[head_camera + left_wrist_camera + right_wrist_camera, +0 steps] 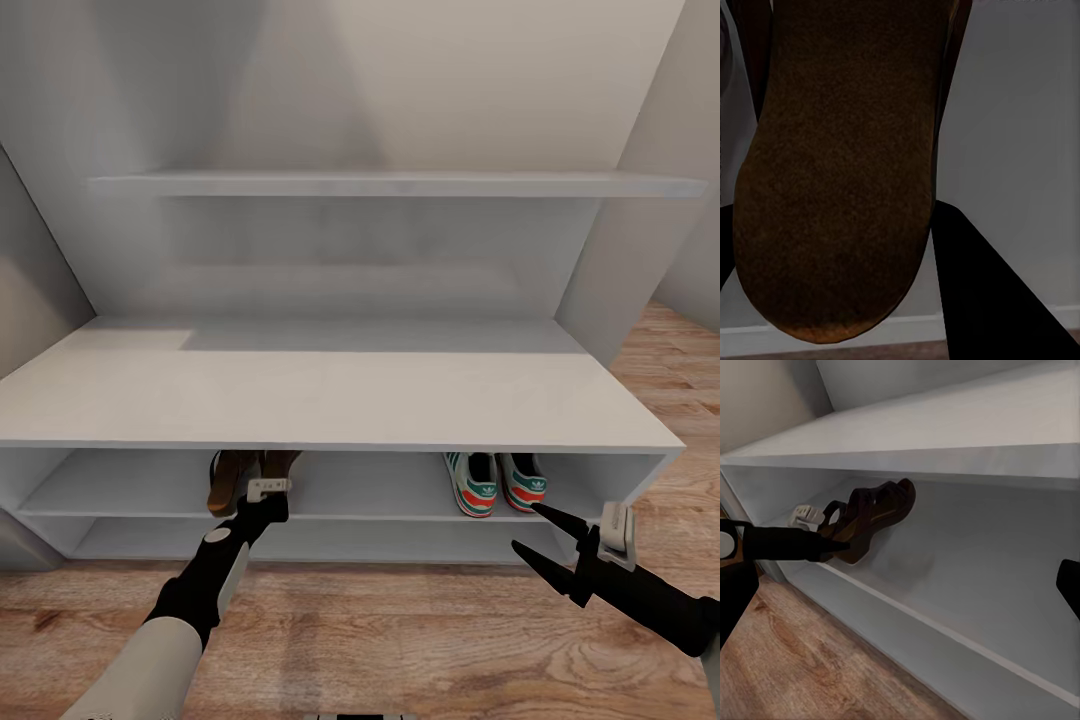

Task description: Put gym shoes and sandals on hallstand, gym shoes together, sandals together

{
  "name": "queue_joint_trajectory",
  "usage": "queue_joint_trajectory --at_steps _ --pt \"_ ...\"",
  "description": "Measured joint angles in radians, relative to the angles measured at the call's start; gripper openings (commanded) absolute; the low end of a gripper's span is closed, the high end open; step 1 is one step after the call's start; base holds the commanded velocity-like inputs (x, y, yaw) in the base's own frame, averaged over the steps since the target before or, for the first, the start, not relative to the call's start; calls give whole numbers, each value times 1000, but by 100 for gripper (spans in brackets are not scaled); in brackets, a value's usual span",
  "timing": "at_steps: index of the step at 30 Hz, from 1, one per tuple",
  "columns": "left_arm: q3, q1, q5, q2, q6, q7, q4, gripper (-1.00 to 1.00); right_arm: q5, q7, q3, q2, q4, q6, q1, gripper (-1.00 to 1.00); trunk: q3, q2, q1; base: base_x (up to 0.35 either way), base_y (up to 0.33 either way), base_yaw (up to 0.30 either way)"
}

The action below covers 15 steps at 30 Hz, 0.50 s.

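Sandal going onto the hallstand [330,400] upper shelf.
Left gripper [262,492] clamped on the sandal [235,480], seemingly; we'd seat it flat first. Right gripper [540,530] spread, empty.

Pale grey walls [420,90] carry one long floating wall shelf [400,184].

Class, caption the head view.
Left gripper slides brown leather sandals onto the grey rack's upper shelf beside striped sneakers.
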Motion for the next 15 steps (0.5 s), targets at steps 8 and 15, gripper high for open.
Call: queue_joint_trajectory --at_steps 8,15 --pt "1 -4 1 0 -1 0 5 -100 0 0 0 0 0 0 0 100 0 0 0 0 0 0" --pt "1 -4 1 -1 -1 0 6 -100 0 0 0 -1 0 0 0 100 0 0 0 0 0 0"
